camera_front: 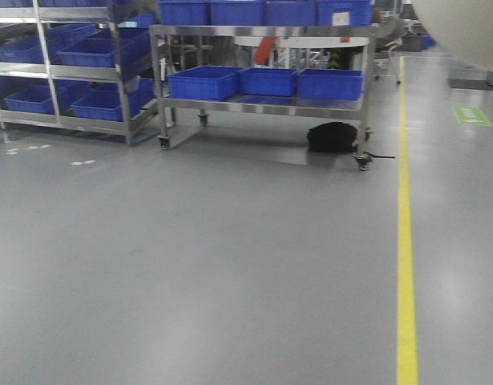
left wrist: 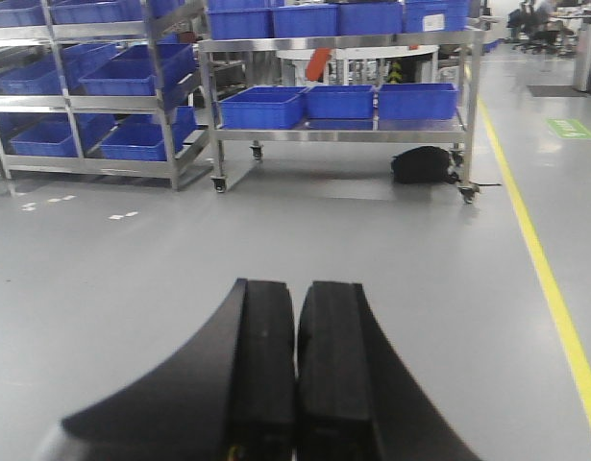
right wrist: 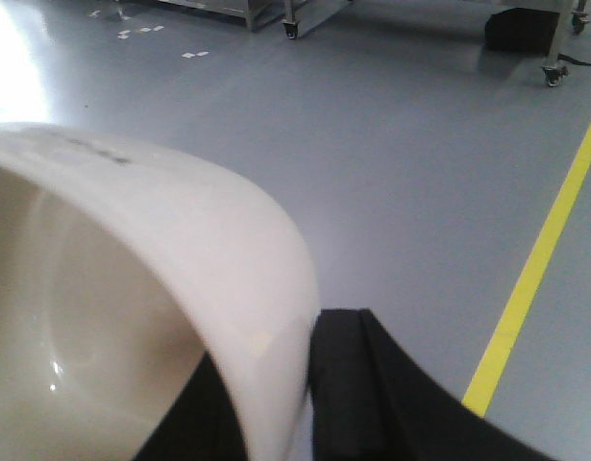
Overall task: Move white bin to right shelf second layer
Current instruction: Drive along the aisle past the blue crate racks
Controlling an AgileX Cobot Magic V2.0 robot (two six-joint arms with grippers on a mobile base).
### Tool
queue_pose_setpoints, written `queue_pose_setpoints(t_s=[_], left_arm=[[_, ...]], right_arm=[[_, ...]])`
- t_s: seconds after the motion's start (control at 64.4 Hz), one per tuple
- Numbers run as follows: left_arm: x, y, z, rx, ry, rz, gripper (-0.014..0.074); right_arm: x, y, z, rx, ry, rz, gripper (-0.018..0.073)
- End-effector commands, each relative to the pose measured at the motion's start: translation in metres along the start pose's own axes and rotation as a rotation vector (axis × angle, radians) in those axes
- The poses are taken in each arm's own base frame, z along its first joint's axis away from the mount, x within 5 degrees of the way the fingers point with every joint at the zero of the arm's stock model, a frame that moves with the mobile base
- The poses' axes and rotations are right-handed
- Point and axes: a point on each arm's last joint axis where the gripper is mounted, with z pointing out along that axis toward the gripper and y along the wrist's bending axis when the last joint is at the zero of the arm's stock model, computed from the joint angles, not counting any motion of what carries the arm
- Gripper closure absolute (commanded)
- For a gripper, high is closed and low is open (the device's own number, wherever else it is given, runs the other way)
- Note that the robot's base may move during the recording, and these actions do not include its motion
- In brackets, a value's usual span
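Pinching the bin (right wrist: 180,250) at its rim, your right tool (right wrist: 268,403) has one finger inside the wall and one outside, so the bin sits directly in that tool, raised above the floor (right wrist: 391,144) to the left of the yellow line (right wrist: 535,269). Expect it to be light and stiff, but smooth and likely slippery. A one-sided rim pinch could let it swing or slide, so grip deep under the rim. Your left tool (left wrist: 297,317) is pressed together on nothing, also left of the yellow line.
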Motion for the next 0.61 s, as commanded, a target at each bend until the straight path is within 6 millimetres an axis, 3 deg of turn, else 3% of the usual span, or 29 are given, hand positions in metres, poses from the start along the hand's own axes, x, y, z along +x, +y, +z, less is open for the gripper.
queue_pose_setpoints(t_s=[0.0,0.59], left_arm=[[0.004,0.0002,0.0003,-0.005,-0.062,-0.009,0.0512],[0.004,0.0002,0.0003,-0.005,-0.062,-0.009,0.0512]], right_arm=[[-0.0189,0.002,-0.0048,-0.013,-0.136,-0.004,0.051],[-0.0189,0.002,-0.0048,-0.013,-0.136,-0.004,0.051]])
